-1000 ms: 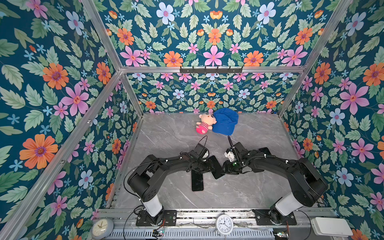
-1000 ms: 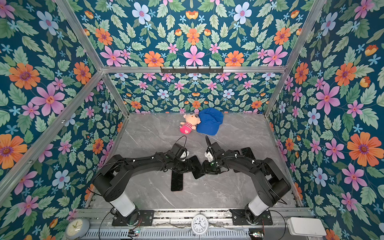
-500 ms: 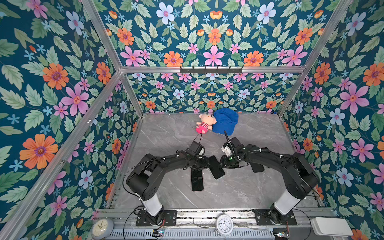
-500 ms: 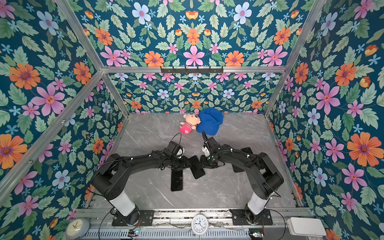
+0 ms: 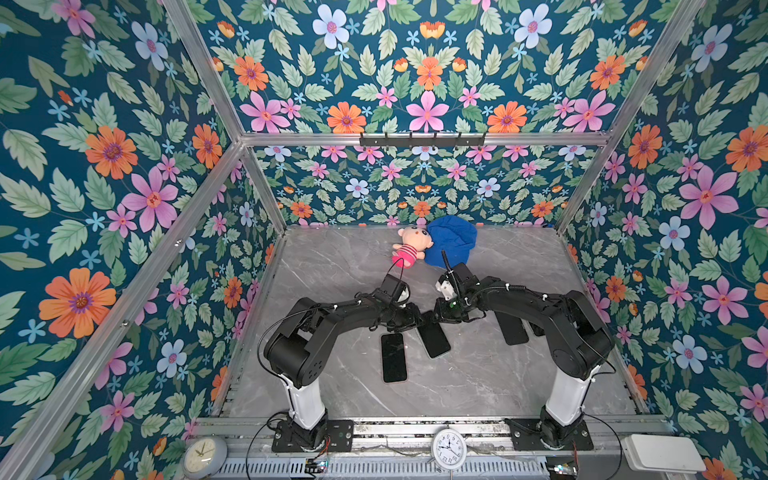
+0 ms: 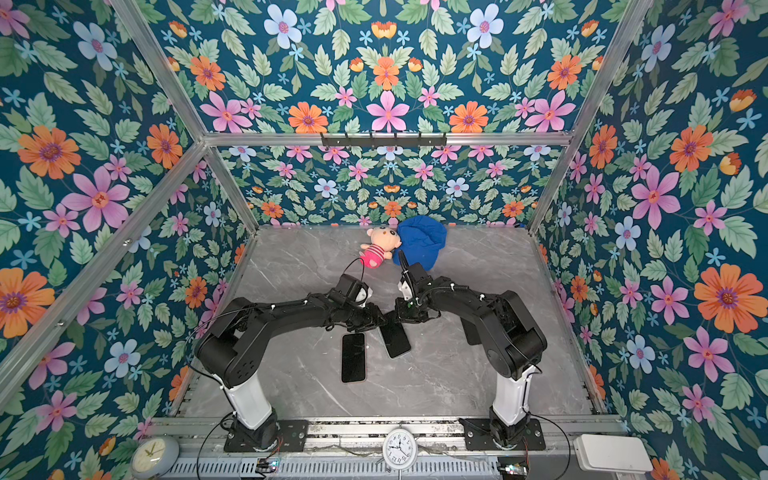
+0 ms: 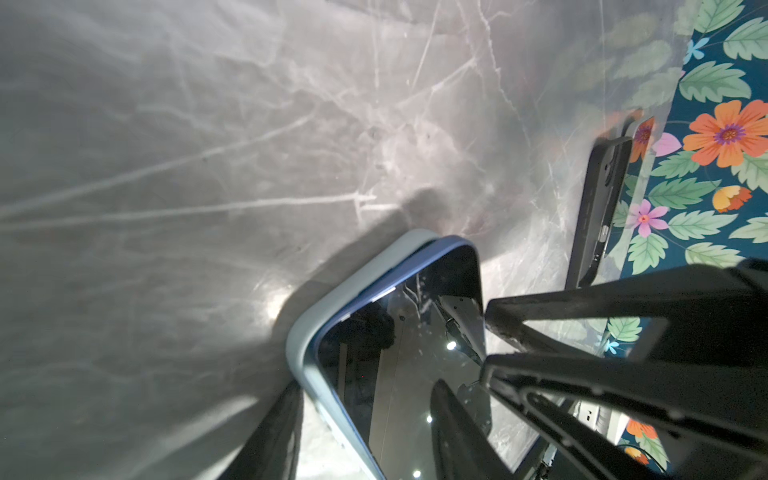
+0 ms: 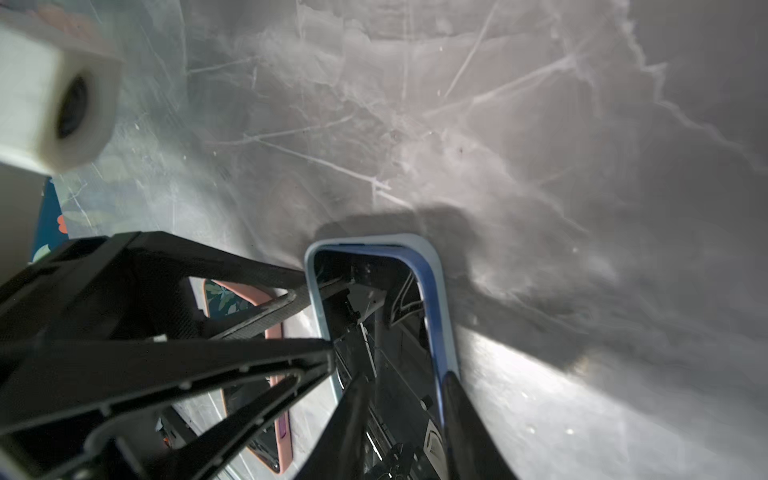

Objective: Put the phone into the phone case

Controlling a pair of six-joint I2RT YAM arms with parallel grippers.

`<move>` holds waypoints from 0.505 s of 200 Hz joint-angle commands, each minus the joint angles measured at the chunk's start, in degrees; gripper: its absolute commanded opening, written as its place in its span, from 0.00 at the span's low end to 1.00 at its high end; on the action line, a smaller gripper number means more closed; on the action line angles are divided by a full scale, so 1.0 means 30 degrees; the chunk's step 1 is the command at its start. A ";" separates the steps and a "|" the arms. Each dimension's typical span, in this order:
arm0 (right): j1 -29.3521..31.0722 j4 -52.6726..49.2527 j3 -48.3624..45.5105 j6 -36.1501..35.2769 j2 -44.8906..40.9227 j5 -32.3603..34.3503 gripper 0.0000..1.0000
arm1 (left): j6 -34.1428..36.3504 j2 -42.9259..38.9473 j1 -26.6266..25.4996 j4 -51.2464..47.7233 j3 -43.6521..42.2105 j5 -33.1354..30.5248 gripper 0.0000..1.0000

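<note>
Right arm has swung in toward the middle of the table over the last second. This brings the right end effector over the far end of the phone. The phone has not shifted.

Position: the phone lies flat near the table's middle, askew to the edges, inside the case. The left end effector meets it from the opposite side.

End effectors: the left fingers stand part-way apart, tips against one long rim of the case. The right fingers are also apart, tips at the other long edge. Whether either pair clamps the phone or only presses on it cannot be told.

Purpose, as judged: contact from both sides keeps the case from sliding while the phone is pushed home.

Appearance: dark glossy screen, blue frame, pale blue-grey case. In the left wrist view the blue frame stands proud of the pale rim at one corner, so seating looks incomplete there.

A pink phone lies just beside, toward the front edge, untouched.
</note>
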 commanded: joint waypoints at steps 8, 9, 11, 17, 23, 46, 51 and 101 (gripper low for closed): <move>-0.0064 -0.0205 0.0248 -0.0323 0.0358 -0.0524 0.25 | 0.0456 0.0359 0.0175 -0.0371 0.0225 -0.0190 0.51; -0.0060 -0.0219 0.0255 -0.0323 0.0362 -0.0529 0.25 | 0.0457 0.0368 0.0183 -0.0371 0.0229 -0.0170 0.51; -0.0057 -0.0208 0.0260 -0.0323 0.0373 -0.0547 0.25 | 0.0457 0.0389 0.0181 -0.0371 0.0254 -0.0163 0.51; -0.0056 -0.0174 0.0261 -0.0309 0.0462 -0.0577 0.24 | 0.0485 0.0427 0.0190 -0.0370 0.0312 -0.0156 0.51; -0.0060 -0.0197 0.0262 -0.0343 0.0493 -0.0619 0.24 | 0.0487 0.0489 0.0191 -0.0367 0.0371 -0.0128 0.51; -0.0066 -0.0240 0.0205 -0.0356 0.0583 -0.0600 0.20 | 0.0516 0.0654 0.0199 -0.0298 0.0466 -0.0036 0.51; -0.0058 -0.0193 0.0176 -0.0357 0.0609 -0.0636 0.19 | 0.0525 0.0694 0.0200 -0.0284 0.0496 -0.0029 0.51; -0.0049 0.0531 -0.0431 0.0056 0.0831 -0.1205 0.16 | 0.0574 0.0932 0.0242 -0.0181 0.0641 0.0072 0.50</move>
